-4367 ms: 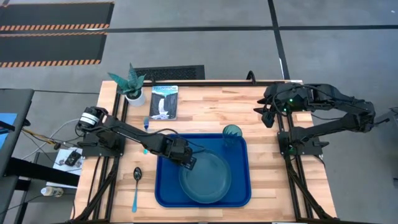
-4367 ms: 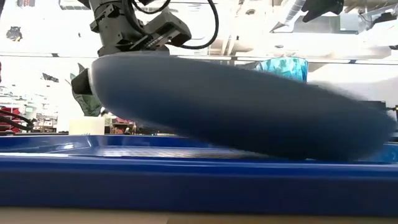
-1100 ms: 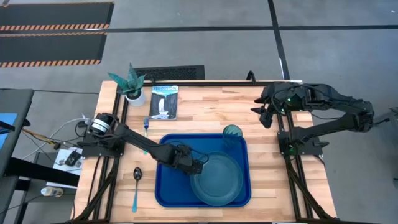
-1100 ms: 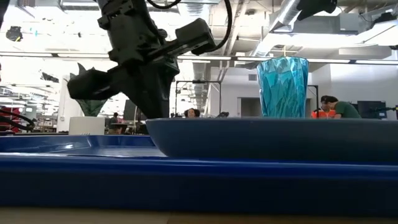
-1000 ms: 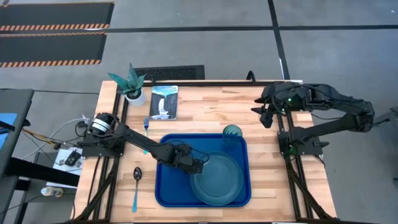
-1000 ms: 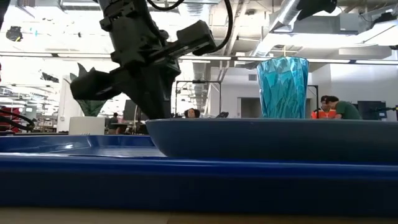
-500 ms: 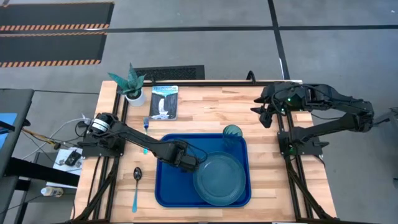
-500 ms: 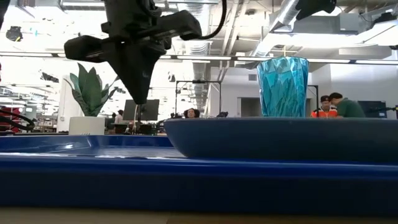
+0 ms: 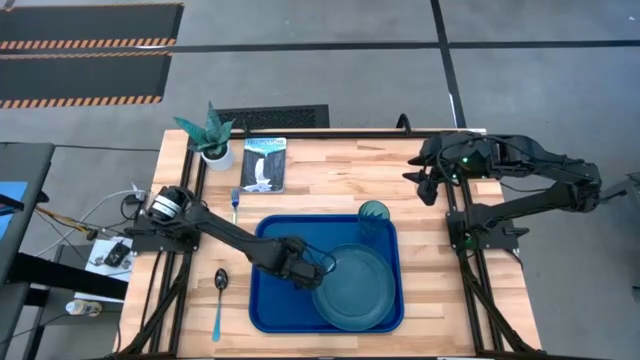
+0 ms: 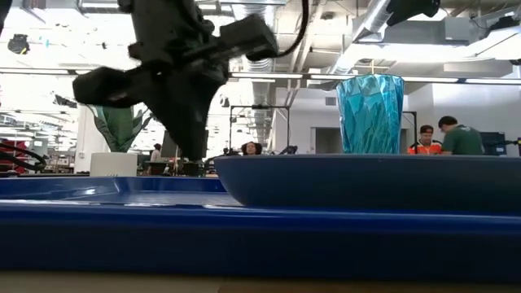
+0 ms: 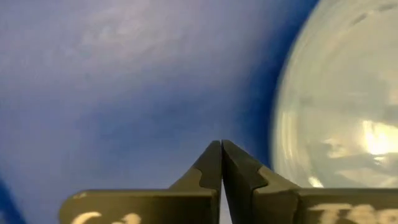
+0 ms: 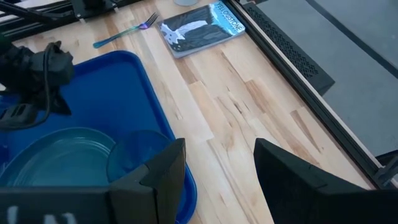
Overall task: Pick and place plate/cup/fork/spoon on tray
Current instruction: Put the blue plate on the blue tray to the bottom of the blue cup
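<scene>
The dark-teal plate (image 9: pixel 352 288) lies flat in the near right part of the blue tray (image 9: pixel 270 300). The teal cup (image 9: pixel 373 215) stands upright in the tray's far right corner. My left gripper (image 9: pixel 318 268) is shut and empty. It points down over the tray floor just left of the plate's rim (image 11: pixel 292 112); whether its tips touch the floor, I cannot tell. The fork (image 9: pixel 235 205) lies on the table beyond the tray's far left corner. The spoon (image 9: pixel 219 300) lies on the table left of the tray. My right gripper (image 9: pixel 425 185) is open and empty, raised over the table's far right.
A white pot with a teal plant (image 9: pixel 212 135) and a picture booklet (image 9: pixel 264 163) sit at the table's far left. Bare wood lies between the tray and the far edge, and to the tray's right. People show in the room behind the table (image 10: pixel 456 134).
My left gripper has come off the plate's left rim, risen a little, turned and come down again beside the plate. The plate has slid a little toward the table's right inside the tray and lies flat.
</scene>
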Controlling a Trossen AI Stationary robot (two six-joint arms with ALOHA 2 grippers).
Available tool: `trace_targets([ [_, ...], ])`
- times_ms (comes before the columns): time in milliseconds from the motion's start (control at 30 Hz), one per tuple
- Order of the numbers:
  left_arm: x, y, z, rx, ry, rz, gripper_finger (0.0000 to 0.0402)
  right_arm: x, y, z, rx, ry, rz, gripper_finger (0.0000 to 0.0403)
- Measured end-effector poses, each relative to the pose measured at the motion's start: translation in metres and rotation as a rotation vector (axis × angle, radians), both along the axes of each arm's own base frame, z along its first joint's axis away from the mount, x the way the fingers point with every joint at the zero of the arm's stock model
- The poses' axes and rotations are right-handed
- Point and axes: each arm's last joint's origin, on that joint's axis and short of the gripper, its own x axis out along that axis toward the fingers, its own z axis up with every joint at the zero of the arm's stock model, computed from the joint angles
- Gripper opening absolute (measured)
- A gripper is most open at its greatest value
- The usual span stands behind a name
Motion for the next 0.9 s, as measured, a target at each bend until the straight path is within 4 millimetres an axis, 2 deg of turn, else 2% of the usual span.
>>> trace_targets([
  [333,0.005,-0.008,-0.01,-0.03,-0.018,0.003,0.0,0.0,0.0,0.0,0.0,-0.003,-0.001,0.0214],
  [700,0.013,-0.004,-0.008,-0.01,-0.09,0.018,0.0,0.0,0.0,0.0,-0.002,-0.001,-0.004,0.0214],
  [900,0.023,0.001,-0.014,-0.006,-0.127,-0.009,0.0,0.0,0.0,0.0,-0.001,-0.001,-0.004,0.0214],
])
